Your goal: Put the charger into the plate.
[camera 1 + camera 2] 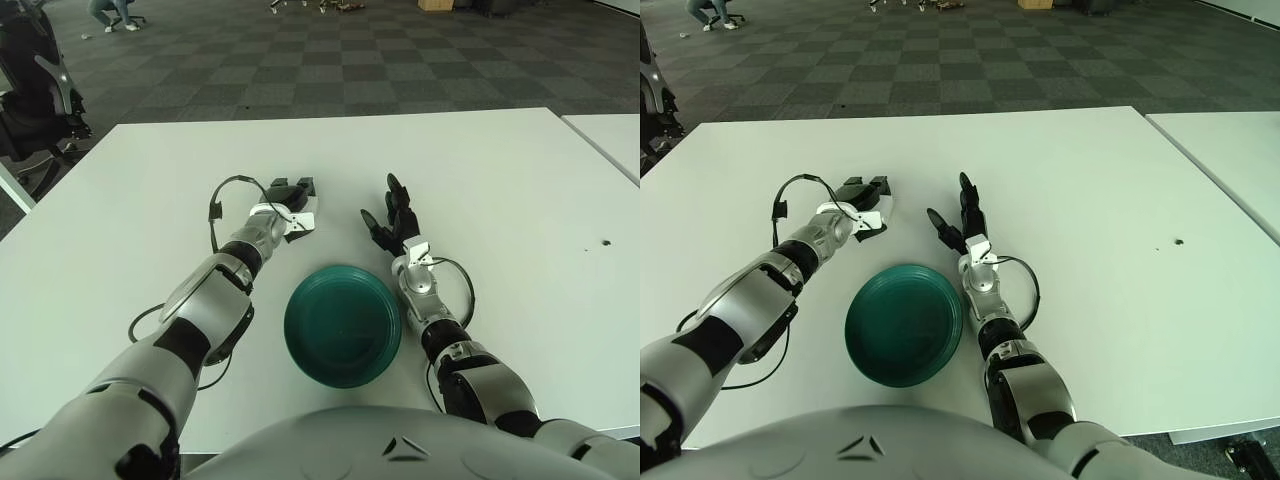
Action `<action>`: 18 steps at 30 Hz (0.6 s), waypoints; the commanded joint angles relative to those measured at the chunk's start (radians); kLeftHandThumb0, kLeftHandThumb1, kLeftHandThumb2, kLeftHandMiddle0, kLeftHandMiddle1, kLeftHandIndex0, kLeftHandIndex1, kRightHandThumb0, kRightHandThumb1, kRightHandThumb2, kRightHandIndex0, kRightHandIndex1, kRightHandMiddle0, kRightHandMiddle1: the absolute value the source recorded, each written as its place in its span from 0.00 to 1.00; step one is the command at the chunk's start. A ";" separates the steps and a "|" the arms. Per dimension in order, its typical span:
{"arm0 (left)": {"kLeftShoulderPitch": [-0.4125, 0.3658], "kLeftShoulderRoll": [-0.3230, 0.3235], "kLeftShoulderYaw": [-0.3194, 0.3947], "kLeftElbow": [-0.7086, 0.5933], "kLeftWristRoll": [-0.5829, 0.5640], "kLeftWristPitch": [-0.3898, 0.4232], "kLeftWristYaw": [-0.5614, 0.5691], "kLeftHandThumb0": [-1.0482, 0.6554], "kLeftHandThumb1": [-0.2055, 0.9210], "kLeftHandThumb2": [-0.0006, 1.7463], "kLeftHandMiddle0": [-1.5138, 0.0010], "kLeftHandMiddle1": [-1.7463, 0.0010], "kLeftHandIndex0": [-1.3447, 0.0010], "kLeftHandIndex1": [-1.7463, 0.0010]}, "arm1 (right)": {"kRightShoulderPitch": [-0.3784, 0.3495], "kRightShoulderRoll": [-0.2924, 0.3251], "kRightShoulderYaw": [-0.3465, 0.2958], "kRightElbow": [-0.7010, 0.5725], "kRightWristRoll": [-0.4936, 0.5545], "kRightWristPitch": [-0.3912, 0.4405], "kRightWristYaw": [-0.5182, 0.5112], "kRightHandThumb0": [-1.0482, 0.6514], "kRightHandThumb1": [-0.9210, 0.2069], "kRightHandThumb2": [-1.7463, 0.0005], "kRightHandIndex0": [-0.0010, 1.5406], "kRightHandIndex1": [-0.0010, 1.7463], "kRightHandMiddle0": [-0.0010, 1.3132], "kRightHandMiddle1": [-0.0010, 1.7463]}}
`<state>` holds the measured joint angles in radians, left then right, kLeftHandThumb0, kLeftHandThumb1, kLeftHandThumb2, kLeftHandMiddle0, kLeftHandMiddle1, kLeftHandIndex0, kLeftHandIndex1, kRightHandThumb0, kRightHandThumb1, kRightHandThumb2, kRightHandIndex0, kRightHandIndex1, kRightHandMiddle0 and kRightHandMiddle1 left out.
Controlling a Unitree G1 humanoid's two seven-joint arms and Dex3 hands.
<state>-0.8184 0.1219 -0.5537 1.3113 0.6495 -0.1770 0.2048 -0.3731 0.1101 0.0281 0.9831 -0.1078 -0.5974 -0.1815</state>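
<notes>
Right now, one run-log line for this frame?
left robot hand: on charger beyond plate | right robot hand: open, idle | plate: empty

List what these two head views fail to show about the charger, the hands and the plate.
- Charger: mostly covered by the left hand in both views; its shape and any cable are hidden.
- Left hand's grip: finger contact cannot be made out.
- Plate: fully visible.
- Right hand: open, beside the plate.

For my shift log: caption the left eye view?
Left robot hand closes on the white charger beyond the green plate; right robot hand open.
</notes>
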 commanded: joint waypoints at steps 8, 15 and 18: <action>0.010 0.074 0.022 0.043 0.004 -0.112 0.014 0.34 0.46 0.75 0.25 0.00 0.55 0.00 | 0.207 -0.020 -0.025 0.171 0.014 0.112 0.002 0.16 0.02 0.87 0.05 0.01 0.00 0.15; -0.049 0.166 0.026 -0.047 0.014 -0.267 0.104 0.35 0.48 0.74 0.24 0.00 0.56 0.00 | 0.206 -0.017 -0.018 0.160 0.005 0.125 -0.010 0.17 0.03 0.87 0.03 0.00 0.00 0.15; -0.045 0.206 0.028 -0.112 0.020 -0.331 0.133 0.35 0.48 0.73 0.24 0.00 0.57 0.00 | 0.208 -0.017 -0.014 0.154 0.002 0.134 -0.012 0.16 0.02 0.87 0.04 0.00 0.00 0.14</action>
<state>-0.8319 0.2357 -0.5352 1.2877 0.6503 -0.4116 0.2694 -0.3755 0.1109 0.0272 0.9801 -0.1071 -0.6004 -0.1868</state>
